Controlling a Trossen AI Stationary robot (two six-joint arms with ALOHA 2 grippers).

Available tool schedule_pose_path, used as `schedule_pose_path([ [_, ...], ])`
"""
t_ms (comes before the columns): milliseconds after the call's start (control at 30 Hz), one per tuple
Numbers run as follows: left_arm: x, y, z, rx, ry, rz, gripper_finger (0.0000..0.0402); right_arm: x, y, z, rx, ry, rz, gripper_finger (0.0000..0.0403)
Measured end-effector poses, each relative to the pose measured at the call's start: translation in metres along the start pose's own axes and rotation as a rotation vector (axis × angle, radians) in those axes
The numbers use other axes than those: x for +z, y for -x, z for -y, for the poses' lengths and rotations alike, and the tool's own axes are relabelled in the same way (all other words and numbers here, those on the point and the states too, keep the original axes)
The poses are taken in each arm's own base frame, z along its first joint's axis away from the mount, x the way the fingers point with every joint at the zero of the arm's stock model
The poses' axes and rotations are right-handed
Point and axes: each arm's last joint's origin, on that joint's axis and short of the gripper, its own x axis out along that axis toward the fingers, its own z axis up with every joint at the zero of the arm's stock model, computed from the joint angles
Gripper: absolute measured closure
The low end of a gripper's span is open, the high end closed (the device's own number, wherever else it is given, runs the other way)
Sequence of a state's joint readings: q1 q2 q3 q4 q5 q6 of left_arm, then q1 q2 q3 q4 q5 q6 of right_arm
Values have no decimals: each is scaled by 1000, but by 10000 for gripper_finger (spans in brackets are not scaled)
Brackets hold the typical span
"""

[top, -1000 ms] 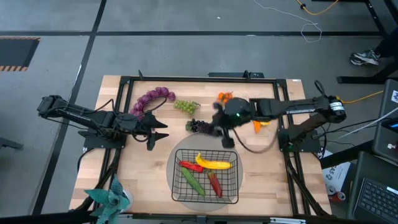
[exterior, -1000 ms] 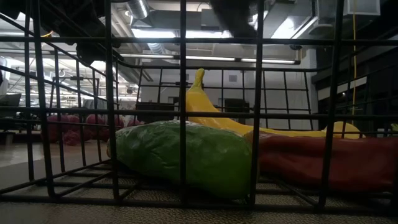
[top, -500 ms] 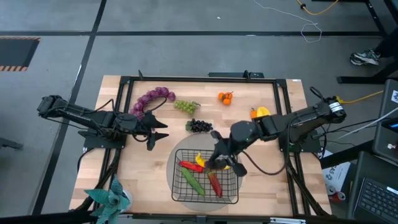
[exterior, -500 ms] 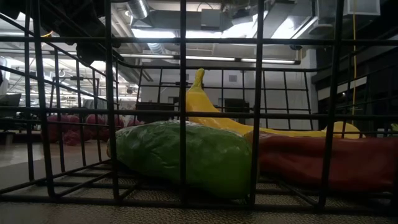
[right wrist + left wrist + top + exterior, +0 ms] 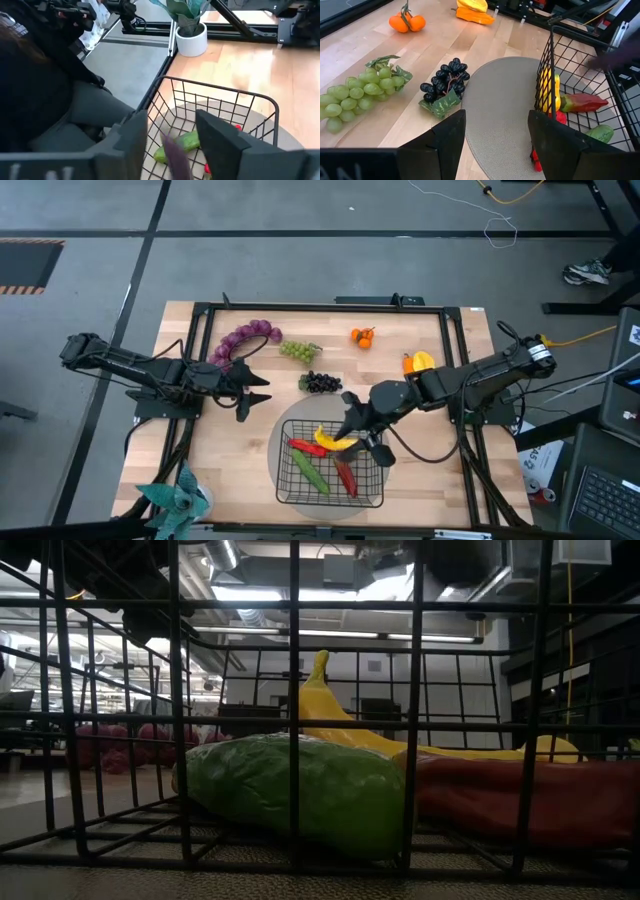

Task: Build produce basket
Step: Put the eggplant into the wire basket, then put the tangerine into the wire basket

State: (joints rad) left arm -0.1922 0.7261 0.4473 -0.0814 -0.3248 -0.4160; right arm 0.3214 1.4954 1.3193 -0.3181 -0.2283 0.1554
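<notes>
Now right gripper parted over wire-mesh basket, blurred purple item between jaws; left gripper released, idle.

A second ago our right hand was blurred in motion near the dark grape bunch at the middle of the tabletop; we have since swung it over the far right corner of the basket, where it now hangs above the banana with its fingers parted, a blurred purple shape showing between them in the right wrist view. Over the last half second we pulled it slightly back toward the basket's rim, so more of the banana shows again from above.
</notes>
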Motion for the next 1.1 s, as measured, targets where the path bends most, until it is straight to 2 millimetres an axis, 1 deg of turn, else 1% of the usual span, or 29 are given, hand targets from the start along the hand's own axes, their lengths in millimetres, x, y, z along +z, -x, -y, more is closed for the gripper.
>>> schedule_pose_path([
  [133, 0, 0, 0, 0, 0, 0, 191, 0, -1, 1, -17, -1, 1, 189],
  [233, 0, 0, 0, 0, 0, 0, 191, 0, -1, 4, -129, -3, 11, 174],
  [433, 0, 0, 0, 0, 0, 0, 191, -1, 1, 12, -282, -10, 17, 171],
  [533, 0, 0, 0, 0, 0, 0, 191, 0, 3, 20, -431, -59, 47, 171],
  [600, 0, 0, 0, 0, 0, -1, 191, -2, 9, 28, -545, -118, 40, 171],
  [700, 0, 0, 0, 1, 0, 0, 191, -3, 27, 36, -669, -188, -69, 171],
  [833, 0, 0, 0, 2, -1, -4, 191, -2, 63, 41, -870, -258, -173, 171],
  [900, 0, 0, 0, 2, -1, -3, 191, -7, 80, 44, -985, -281, -223, 171],
  [1000, 0, 0, 0, 5, -1, -2, 191, -17, 107, 48, -1176, -339, -230, 171],
  [1100, 0, 0, 0, 6, -1, -2, 191, -30, 124, 56, -1325, -415, -264, 171],
])
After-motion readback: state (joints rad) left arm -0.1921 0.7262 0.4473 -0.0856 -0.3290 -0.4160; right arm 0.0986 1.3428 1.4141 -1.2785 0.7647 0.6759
